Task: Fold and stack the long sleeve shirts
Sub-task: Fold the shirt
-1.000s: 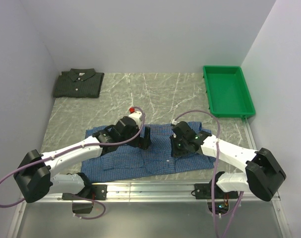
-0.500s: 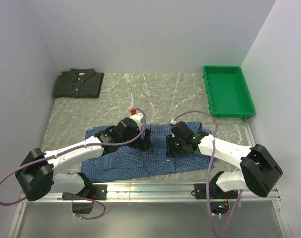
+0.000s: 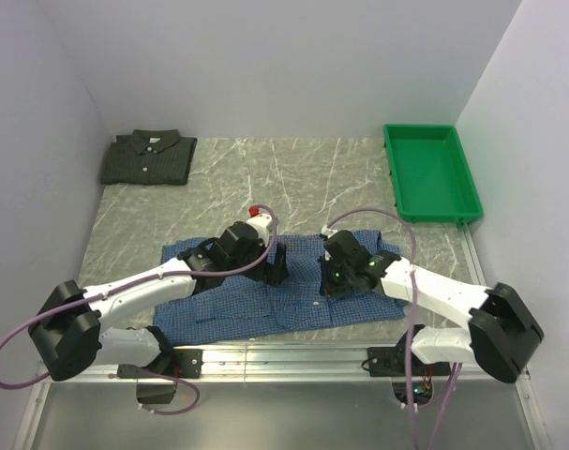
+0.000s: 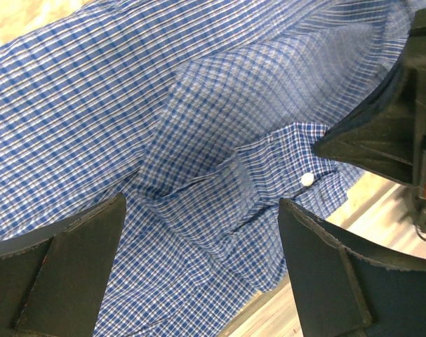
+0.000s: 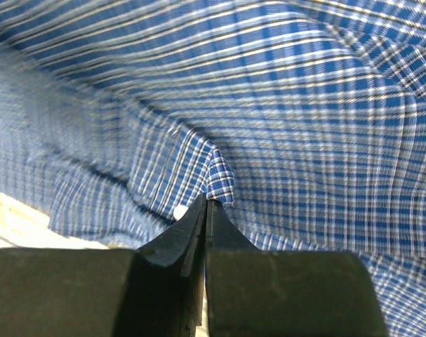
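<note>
A blue fine-check shirt point(image 3: 223, 314) lies spread and rumpled at the near edge of the table. It fills the left wrist view point(image 4: 128, 105) and the right wrist view point(image 5: 325, 105). My left gripper point(image 3: 273, 267) is open just above its middle, with nothing between the fingers point(image 4: 58, 267). My right gripper point(image 3: 327, 281) is shut on a small fold of the blue shirt point(image 5: 218, 179), close beside the left gripper. A dark green-grey check shirt point(image 3: 148, 157) lies folded at the far left corner of the table.
A green plastic tray point(image 3: 430, 172) stands at the far right. A metal rail point(image 3: 293, 352) runs along the table's near edge, just below the blue shirt. Grey walls close in the left, back and right sides.
My right gripper has shifted slightly on the blue shirt, first left, then back right. The left gripper has barely moved. The cloth stays much the same.
</note>
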